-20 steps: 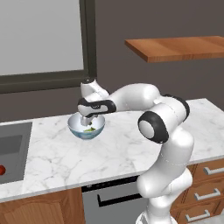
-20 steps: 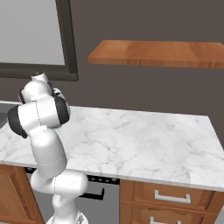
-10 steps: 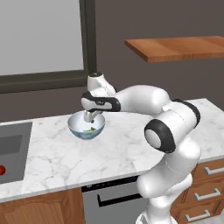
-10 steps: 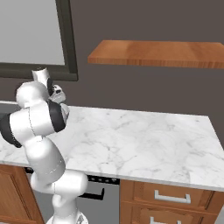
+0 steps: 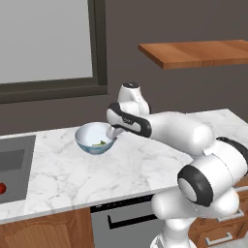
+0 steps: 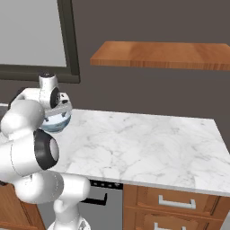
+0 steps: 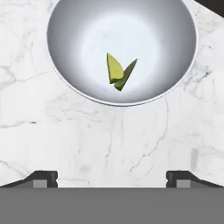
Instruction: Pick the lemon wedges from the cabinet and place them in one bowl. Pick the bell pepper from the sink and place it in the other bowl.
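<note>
Both lemon wedges (image 7: 118, 71) lie touching each other at the bottom of the white bowl (image 7: 175, 26), which stands on the marble counter (image 7: 109, 140). The gripper (image 7: 111, 177) hangs above the counter just beside the bowl, its jaws spread wide and holding nothing. The bell pepper (image 5: 2, 188) sits in the sink (image 5: 17, 160), well apart from the bowl.

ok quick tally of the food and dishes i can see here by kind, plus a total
yellow-green pointed lemon wedges: 2, touching, inside the bowl
round bowl, white inside and blue-grey streaked outside: 1, on the marble counter
small bright-red bell pepper: 1, in the dark grey sink
total: 4
</note>
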Controlling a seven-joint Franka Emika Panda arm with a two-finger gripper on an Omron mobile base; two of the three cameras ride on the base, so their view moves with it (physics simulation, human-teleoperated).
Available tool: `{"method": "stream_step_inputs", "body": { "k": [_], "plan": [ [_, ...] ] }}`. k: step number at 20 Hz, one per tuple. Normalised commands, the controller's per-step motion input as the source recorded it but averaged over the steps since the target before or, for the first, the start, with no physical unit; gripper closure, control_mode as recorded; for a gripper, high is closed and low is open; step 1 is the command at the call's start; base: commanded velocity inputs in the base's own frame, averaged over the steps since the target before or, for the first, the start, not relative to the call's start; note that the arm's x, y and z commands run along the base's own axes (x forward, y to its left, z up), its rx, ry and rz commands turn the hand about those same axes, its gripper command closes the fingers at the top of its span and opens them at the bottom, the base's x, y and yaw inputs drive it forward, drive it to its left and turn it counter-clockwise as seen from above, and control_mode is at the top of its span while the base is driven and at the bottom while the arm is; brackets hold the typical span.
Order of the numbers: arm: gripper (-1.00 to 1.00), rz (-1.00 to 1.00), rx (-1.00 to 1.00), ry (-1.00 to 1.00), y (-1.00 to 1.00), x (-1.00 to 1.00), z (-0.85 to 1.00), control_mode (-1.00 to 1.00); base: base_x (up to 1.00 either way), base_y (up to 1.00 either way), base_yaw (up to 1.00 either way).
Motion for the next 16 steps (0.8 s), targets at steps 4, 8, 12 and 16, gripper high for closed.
{"method": "stream_step_inputs", "body": {
  "k": [4, 8, 12, 16],
  "plan": [
    [-1.00, -0.21, 0.00, 0.00, -0.51, -0.37, 0.20, -1.00, 0.00, 0.00, 0.00],
    [-1.00, -0.27, 0.00, 0.02, -0.46, -0.18, 0.20, -1.00, 0.00, 0.00, 0.00],
    [-1.00, -0.26, 0.04, 0.09, -0.35, -0.11, 0.28, -1.00, 0.00, 0.00, 0.00],
    [-1.00, -0.18, 0.10, 0.04, -0.33, -0.31, 0.30, -1.00, 0.00, 0.00, 0.00]
  ]
}}
